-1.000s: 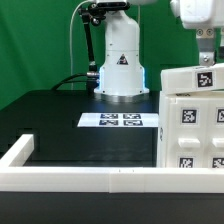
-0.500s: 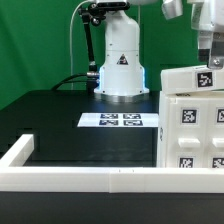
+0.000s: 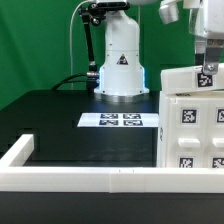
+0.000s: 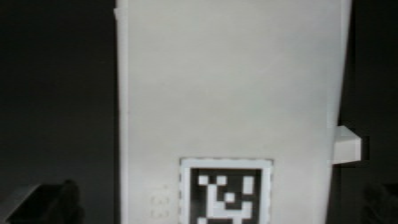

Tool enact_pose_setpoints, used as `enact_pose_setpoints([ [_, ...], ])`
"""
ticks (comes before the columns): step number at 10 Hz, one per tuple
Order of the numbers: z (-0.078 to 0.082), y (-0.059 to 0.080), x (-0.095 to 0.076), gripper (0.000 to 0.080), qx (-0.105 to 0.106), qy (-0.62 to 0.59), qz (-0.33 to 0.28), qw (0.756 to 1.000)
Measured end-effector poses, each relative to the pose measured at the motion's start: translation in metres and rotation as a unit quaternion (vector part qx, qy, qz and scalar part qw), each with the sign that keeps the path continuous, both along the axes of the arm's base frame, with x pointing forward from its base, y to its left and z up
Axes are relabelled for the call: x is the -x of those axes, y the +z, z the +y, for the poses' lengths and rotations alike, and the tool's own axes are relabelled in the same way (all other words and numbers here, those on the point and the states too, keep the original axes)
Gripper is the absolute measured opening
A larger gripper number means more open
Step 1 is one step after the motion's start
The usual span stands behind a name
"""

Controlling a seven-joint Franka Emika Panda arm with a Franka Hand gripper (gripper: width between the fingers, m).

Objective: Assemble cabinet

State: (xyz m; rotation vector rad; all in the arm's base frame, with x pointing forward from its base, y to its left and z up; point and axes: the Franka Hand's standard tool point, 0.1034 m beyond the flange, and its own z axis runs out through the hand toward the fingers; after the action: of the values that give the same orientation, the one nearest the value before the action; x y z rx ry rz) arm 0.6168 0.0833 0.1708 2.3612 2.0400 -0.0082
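The cabinet [image 3: 190,130], a large white box with several square black-and-white tags, stands at the exterior view's right. A white tagged panel [image 3: 190,78] lies on top of it. My gripper [image 3: 209,66] hangs straight down over that panel's right end, its dark fingers just above or at the panel's tag. In the wrist view the white panel [image 4: 222,90] fills the middle, with its tag [image 4: 226,190] between the jaws. One dark fingertip [image 4: 54,203] shows beside the panel's edge. My gripper [image 4: 214,214] stands open, straddling the panel without closing on it.
The marker board [image 3: 120,121] lies flat on the black table in front of the arm's white base [image 3: 121,65]. A long low white border rail [image 3: 80,180] runs along the front and turns back at the exterior view's left.
My gripper has come down toward the panel on top of the cabinet, with its jaws still wide. The cabinet and panel have not moved.
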Motion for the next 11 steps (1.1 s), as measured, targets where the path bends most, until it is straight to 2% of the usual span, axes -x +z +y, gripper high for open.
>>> enact_pose_setpoints([
  [2, -0.0001, 0.0, 0.0, 0.0554, 0.001, -0.008, 0.0, 1.0],
  [7, -0.0002, 0.0, 0.0, 0.0557, 0.0, -0.051, -0.001, 0.999],
  [10, -0.0001, 0.0, 0.0, 0.0558, -0.001, -0.166, -0.003, 0.986],
  [11, 0.0002, -0.0004, 0.0003, 0.0558, -0.002, -0.22, -0.004, 0.975],
])
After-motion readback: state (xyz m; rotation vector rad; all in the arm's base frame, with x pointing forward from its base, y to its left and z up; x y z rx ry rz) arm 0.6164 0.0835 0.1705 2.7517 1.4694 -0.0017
